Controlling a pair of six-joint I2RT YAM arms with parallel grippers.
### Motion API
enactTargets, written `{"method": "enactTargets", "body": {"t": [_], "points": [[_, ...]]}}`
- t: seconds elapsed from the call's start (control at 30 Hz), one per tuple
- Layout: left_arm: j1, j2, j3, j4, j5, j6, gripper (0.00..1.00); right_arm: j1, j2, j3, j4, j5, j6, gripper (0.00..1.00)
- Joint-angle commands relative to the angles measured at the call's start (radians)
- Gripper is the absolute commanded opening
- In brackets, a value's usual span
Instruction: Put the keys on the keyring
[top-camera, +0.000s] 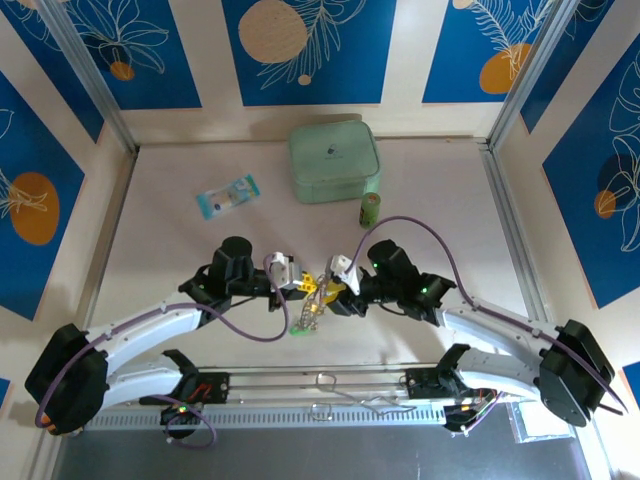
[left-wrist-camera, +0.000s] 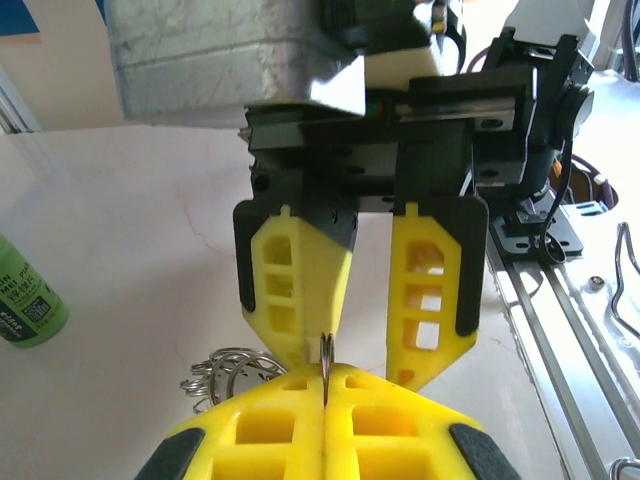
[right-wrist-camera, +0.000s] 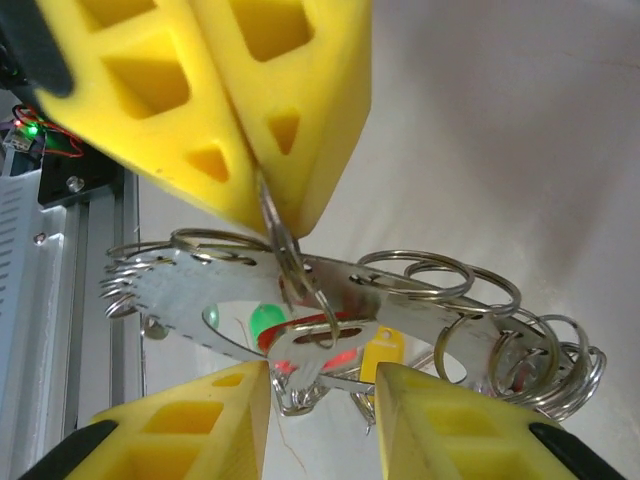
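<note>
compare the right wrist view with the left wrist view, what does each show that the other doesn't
Right wrist: the wide silvery toothed-edge metal keyring, with green, red and yellow plastic-headed keys under it. Left wrist: a green cylindrical plastic bottle. Both: the left claw shut on a thin wire split ring, the right claw open.

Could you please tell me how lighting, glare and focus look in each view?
Top external: even, soft light, faint shadows beneath the arms, the keyring too small to resolve. Left wrist: blown-out highlights along the top, the left gripper close and soft. Right wrist: the keyring's polished metal mirrors green and red, and the right gripper looks blurred.
</note>
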Motion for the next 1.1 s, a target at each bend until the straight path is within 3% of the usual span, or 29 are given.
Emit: {"method": "enactTargets", "body": {"t": [0.0,0.33,0.6,0.8,1.07], "points": [[-0.01,-0.03,-0.017,0.082,0.002,-0.049,0.0,0.01,0.014,-0.012,0.072,-0.016,0.036,0.35],[-0.01,-0.031,-0.022,0.115,-0.046,-0.115,0.0,0.016,0.022,-0.017,0.086,-0.041,0.047,0.38],[-0.01,-0.021,-0.017,0.126,-0.049,-0.131,0.0,0.019,0.026,-0.017,0.097,0.012,0.047,0.38],[-0.01,-0.025,-0.018,0.134,-0.041,-0.134,0.0,0.019,0.022,-0.011,0.086,0.038,0.028,0.19],[-0.009,-0.023,-0.02,0.179,0.027,-0.124,0.0,0.043,0.083,0.014,0.058,0.002,0.004,0.02]]}}
